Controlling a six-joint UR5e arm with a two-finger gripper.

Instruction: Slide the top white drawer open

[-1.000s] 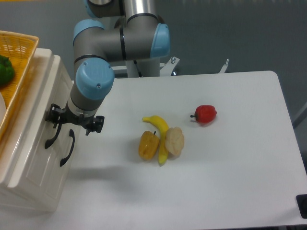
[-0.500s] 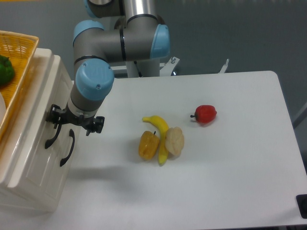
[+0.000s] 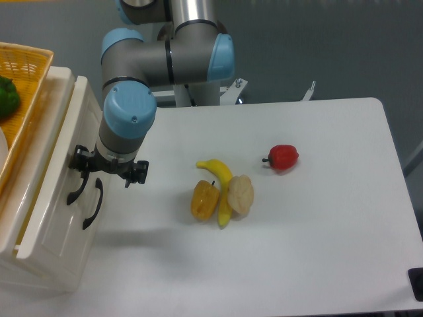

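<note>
— Two drawers showing at nine o'clock: the top white drawer (image 3: 49, 175) standing slightly out from the cabinet (image 3: 39, 264), a thin gap opening along its upper edge; the lower drawer (image 3: 69, 244) sitting flush beneath.

— And the gripper (image 3: 84, 177)?

— Hanging right at the top drawer's front, by the upper black handle (image 3: 77, 191), under the blue-capped wrist (image 3: 129, 115). Standing wide open at that handle, though hard to see, with the wrist covering the jaws from above. Second black handle (image 3: 93, 205) curving just at five o'clock from the first.

— Anything sitting on the cabinet?

— Yellow wicker basket (image 3: 23, 66) resting at the top, at eleven o'clock, holding something green (image 3: 6, 96) at the frame edge.

— And over on the table (image 3: 317, 218)?

— Four pieces of produce lying well apart from the cabinet. Banana (image 3: 221, 181) near centre, touching an orange pepper (image 3: 204, 200) at its seven o'clock and a pale potato (image 3: 241, 195) at its four o'clock. Red pepper (image 3: 283, 157) lying alone at two o'clock from that cluster.
</note>
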